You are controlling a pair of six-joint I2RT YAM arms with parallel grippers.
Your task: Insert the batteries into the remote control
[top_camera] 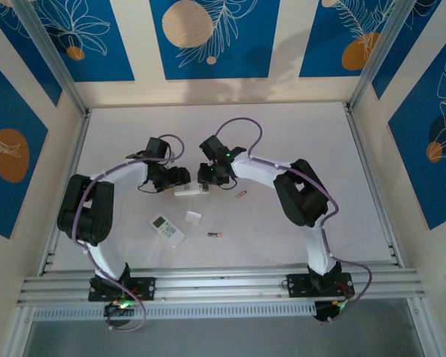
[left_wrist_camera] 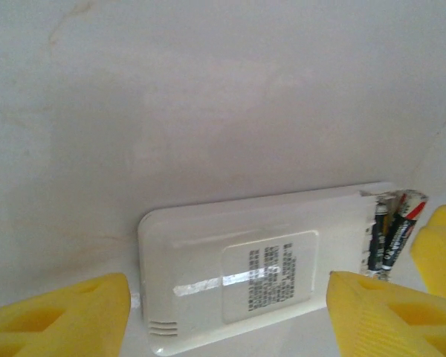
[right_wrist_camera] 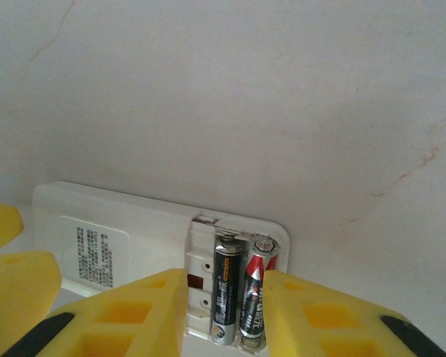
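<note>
Trouble would most likely start at the open bay of the remote (right_wrist_camera: 119,238), which lies face down near the middle of the desk (top_camera: 297,134), between the two arms. Two batteries (right_wrist_camera: 241,290) lie side by side in that bay, one black and one red. The right tool (right_wrist_camera: 227,279) hangs just over them with its yellow fingers (right_wrist_camera: 134,320) a little apart, one on either side of the pair. The finger beside the black battery stands clear of it. I cannot tell whether the other touches the red one. The left tool (left_wrist_camera: 229,297) is spread wide over the label end of the remote, and I cannot tell whether it touches it.

The red battery seems to sit a touch high at its far end. If so, an off-centre press could tip it up or let the spring throw it out. With the remote not firmly held, a push could slide it across the smooth desk. If the right fingers close, they could pinch both batteries and drag them out as the tool rises. The two tools are also very near each other, so a careless move could knock them together.

One loose battery (top_camera: 241,195) lies just beside the remote and another (top_camera: 215,235) nearer the arms, close to a small white cover (top_camera: 193,217) and a second remote (top_camera: 167,230). A brushing arm could send either rolling.
</note>
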